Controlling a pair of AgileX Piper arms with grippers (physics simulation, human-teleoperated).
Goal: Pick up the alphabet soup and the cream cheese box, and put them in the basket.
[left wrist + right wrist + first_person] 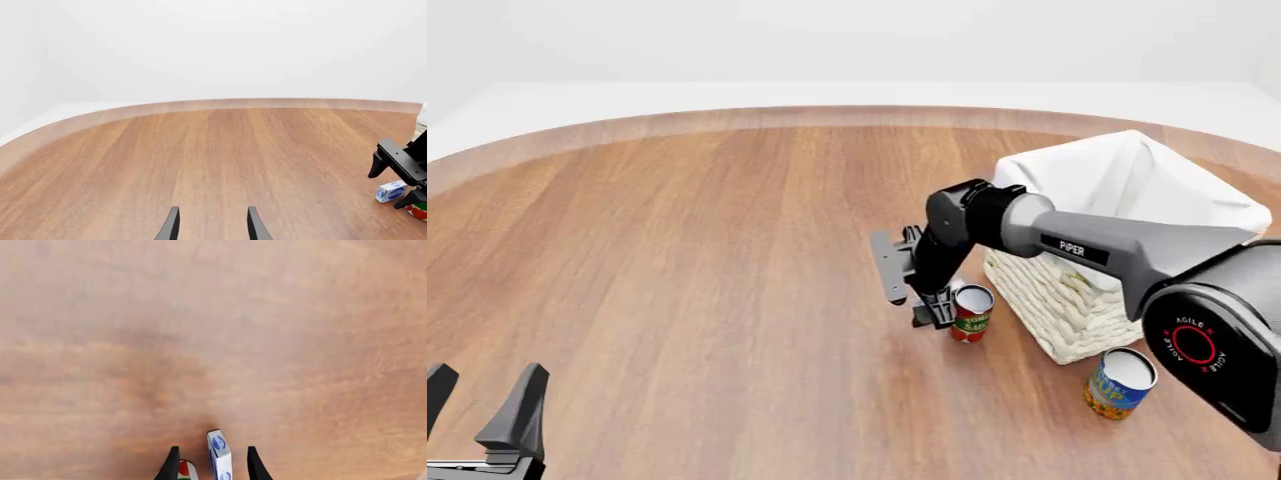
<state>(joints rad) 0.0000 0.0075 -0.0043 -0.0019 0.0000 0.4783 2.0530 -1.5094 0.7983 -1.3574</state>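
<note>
The cream cheese box point(219, 454), pale blue and white, stands on edge on the table between the fingers of my right gripper point(212, 466). The fingers sit apart on either side of it, open. The box also shows in the left wrist view point(391, 191) under the right gripper. In the front view the right gripper point(936, 312) points down beside the basket point(1054, 290) and hides the box. The alphabet soup point(1121, 383) stands upright in front of the basket, apart from both grippers. My left gripper point(481, 415) is open and empty at the near left.
A slimmer red and green can point(972, 312) stands right next to the right gripper's fingers, and its edge shows in the right wrist view point(187, 470). The basket's white liner point(1121, 180) rises behind the right arm.
</note>
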